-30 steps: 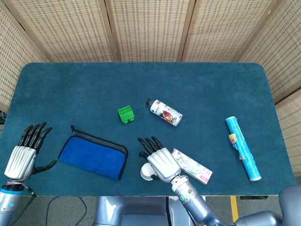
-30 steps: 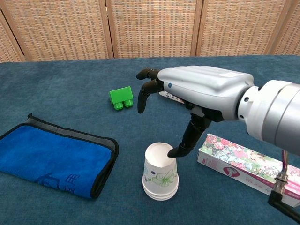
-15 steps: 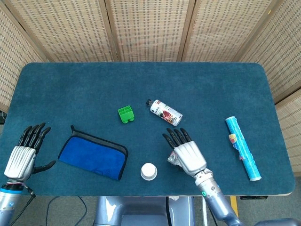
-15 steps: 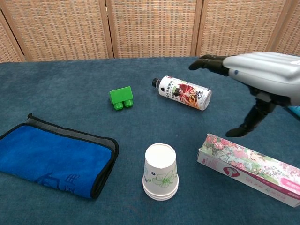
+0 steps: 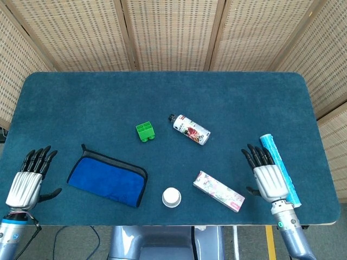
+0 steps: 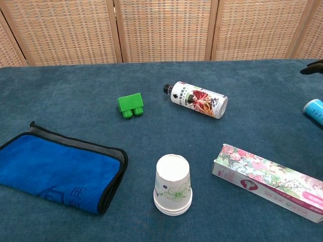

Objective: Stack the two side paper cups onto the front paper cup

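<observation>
A stack of white paper cups (image 6: 173, 185) with a green flower print stands upside down near the table's front edge, also seen from above as the cup stack (image 5: 171, 197). No other loose cup shows. My right hand (image 5: 269, 179) hovers far right of the stack with fingers spread and nothing in it; only its fingertips (image 6: 314, 66) reach the chest view's right edge. My left hand (image 5: 26, 181) is at the front left corner, fingers apart and holding nothing.
A blue cloth (image 6: 53, 169) lies left of the stack. A flowered box (image 6: 270, 180) lies to its right. Farther back are a green block (image 6: 130, 105) and a lying bottle (image 6: 197, 100). A blue tube (image 5: 278, 169) lies beside my right hand.
My right hand has swung away from above the cup stack to the far right side of the table. My left hand has drawn back slightly. The stack has not moved.
</observation>
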Action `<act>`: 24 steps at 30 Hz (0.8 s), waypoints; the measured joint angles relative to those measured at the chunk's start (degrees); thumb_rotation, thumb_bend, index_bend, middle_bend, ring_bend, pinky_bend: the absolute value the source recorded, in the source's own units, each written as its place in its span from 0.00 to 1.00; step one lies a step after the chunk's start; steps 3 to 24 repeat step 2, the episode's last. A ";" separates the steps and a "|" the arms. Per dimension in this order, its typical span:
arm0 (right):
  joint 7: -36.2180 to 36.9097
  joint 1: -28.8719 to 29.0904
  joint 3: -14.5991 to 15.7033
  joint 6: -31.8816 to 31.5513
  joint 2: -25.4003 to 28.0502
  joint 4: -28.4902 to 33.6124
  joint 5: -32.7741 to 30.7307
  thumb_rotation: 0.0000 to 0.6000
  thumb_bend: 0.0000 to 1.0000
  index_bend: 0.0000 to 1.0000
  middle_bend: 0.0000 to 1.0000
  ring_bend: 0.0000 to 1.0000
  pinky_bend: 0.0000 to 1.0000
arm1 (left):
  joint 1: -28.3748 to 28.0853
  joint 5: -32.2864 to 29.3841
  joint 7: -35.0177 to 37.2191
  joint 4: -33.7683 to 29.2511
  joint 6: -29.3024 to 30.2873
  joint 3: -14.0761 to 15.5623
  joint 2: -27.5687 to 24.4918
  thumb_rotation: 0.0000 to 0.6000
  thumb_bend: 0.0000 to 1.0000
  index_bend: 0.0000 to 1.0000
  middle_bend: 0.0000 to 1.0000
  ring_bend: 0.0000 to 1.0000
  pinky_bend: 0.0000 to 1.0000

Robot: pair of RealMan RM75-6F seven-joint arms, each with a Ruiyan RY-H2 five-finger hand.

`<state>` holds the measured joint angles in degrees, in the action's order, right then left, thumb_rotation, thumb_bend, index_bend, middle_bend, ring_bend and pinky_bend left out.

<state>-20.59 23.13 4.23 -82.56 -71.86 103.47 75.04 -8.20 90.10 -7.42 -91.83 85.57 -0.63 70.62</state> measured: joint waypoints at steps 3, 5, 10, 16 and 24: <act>1.15 -1.18 0.09 -0.56 0.26 -1.54 0.70 1.00 0.15 0.00 0.00 0.00 0.00 | 0.12 -0.19 0.32 0.23 0.06 -0.04 0.03 1.00 0.09 0.00 0.00 0.00 0.00; 1.15 -1.18 0.09 -0.56 0.26 -1.54 0.70 1.00 0.15 0.00 0.00 0.00 0.00 | 0.12 -0.19 0.32 0.23 0.06 -0.04 0.03 1.00 0.09 0.00 0.00 0.00 0.00; 1.15 -1.18 0.09 -0.56 0.26 -1.54 0.70 1.00 0.15 0.00 0.00 0.00 0.00 | 0.12 -0.19 0.32 0.23 0.06 -0.04 0.03 1.00 0.09 0.00 0.00 0.00 0.00; 1.15 -1.18 0.09 -0.56 0.26 -1.54 0.70 1.00 0.15 0.00 0.00 0.00 0.00 | 0.12 -0.19 0.32 0.23 0.06 -0.04 0.03 1.00 0.09 0.00 0.00 0.00 0.00; 1.15 -1.18 0.09 -0.56 0.26 -1.54 0.70 1.00 0.15 0.00 0.00 0.00 0.00 | 0.12 -0.19 0.32 0.23 0.06 -0.04 0.03 1.00 0.09 0.00 0.00 0.00 0.00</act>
